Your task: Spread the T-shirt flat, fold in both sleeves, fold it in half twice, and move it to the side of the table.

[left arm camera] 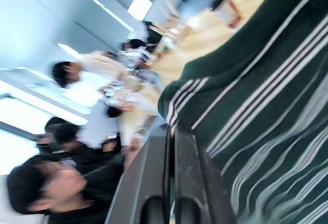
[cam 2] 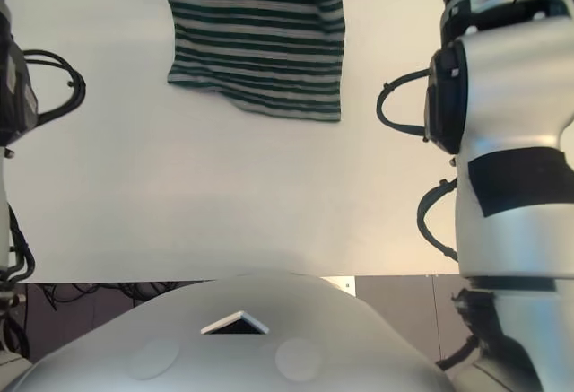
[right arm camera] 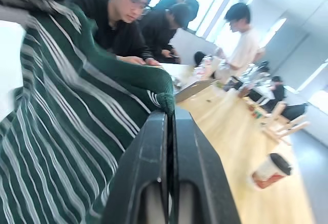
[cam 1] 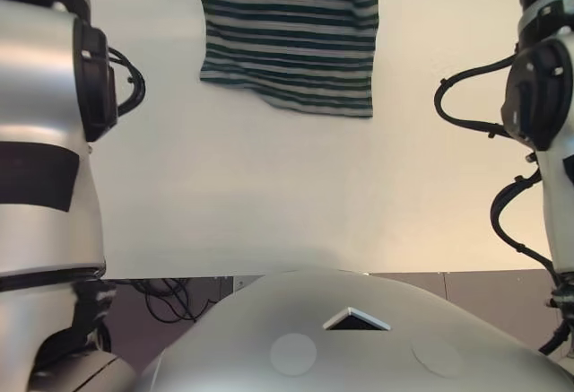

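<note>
**T-shirt [cam 1: 287,33] held up at both ends, spreading not done**

Left: left gripper [left arm camera: 171,129] noted with fingers pressed together, clamped on a hemmed, green-striped edge of the cloth. Could be sleeve or shoulder; cannot tell which.

Centre: from the head views, seen hanging as one striped panel over the far part of the table [cam 1: 269,195], about midway between the two arms. Top of the panel cut off by the frame edge. Lower hem slanted, dipping toward the right. Cannot tell whether the hem touches the table or hangs just above it. No sleeve made out in these two views.

Right: right gripper [right arm camera: 169,112] likewise closed, pinching a rolled hem at the fingertips, with the rest of the cloth draping away beneath.

Progress (judgement): placed within step one, spreading.
- Not yet flat: cloth carried by both grips, not laid out.
- No sleeve fold made, as far as can be seen.
- Neither half-fold made.
- Not moved to the side of the table.

Remaining: lay down and smooth, fold in both sleeves, halve twice, shift aside. Probably best lowered with both grips level and the cloth kept taut, given the slanted hem.
</note>
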